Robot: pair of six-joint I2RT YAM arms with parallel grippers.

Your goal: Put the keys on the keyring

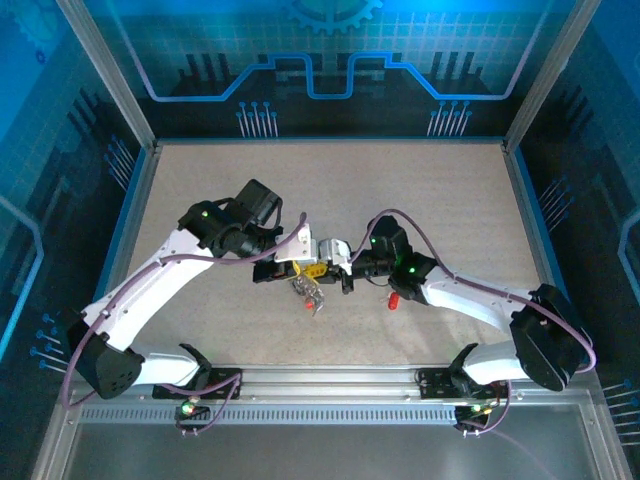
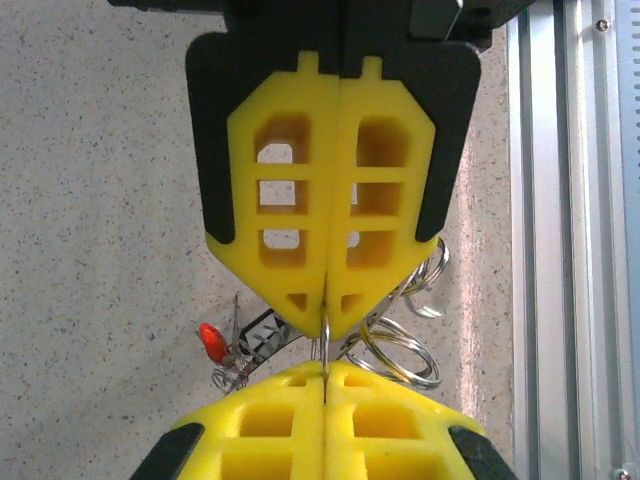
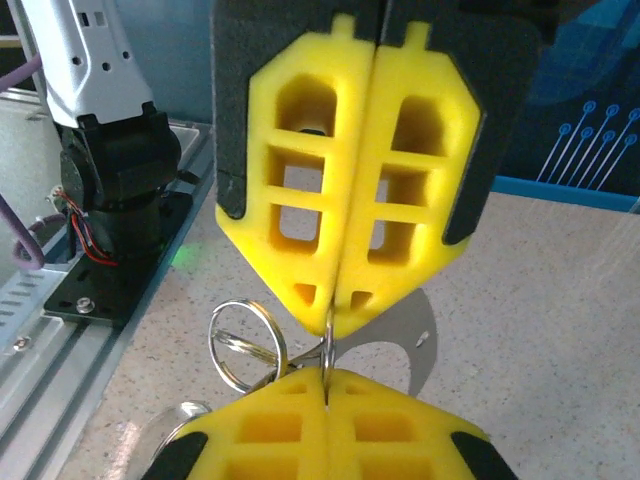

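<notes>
Both grippers meet tip to tip at mid-table. My left gripper (image 1: 314, 268) (image 2: 326, 368) is shut on the thin edge of the keyring (image 2: 326, 345) (image 3: 327, 350), seen edge-on. My right gripper (image 1: 343, 270) (image 3: 326, 375) (image 2: 327, 322) is shut on the same keyring from the opposite side. Silver split rings (image 2: 402, 352) (image 3: 248, 345) hang beside the pinched band. A red-headed key (image 2: 210, 342) sits in a small metal cluster just left of my left gripper's tips. A bunch of keys (image 1: 310, 292) hangs below the grippers, and a red key (image 1: 394, 298) lies on the table by the right arm.
The speckled table (image 1: 330, 180) stretches behind the arms. An aluminium rail (image 1: 330, 385) (image 2: 570, 250) runs along its near edge, and the left arm's base mount (image 3: 110, 230) stands on it. Blue walls enclose the sides and back.
</notes>
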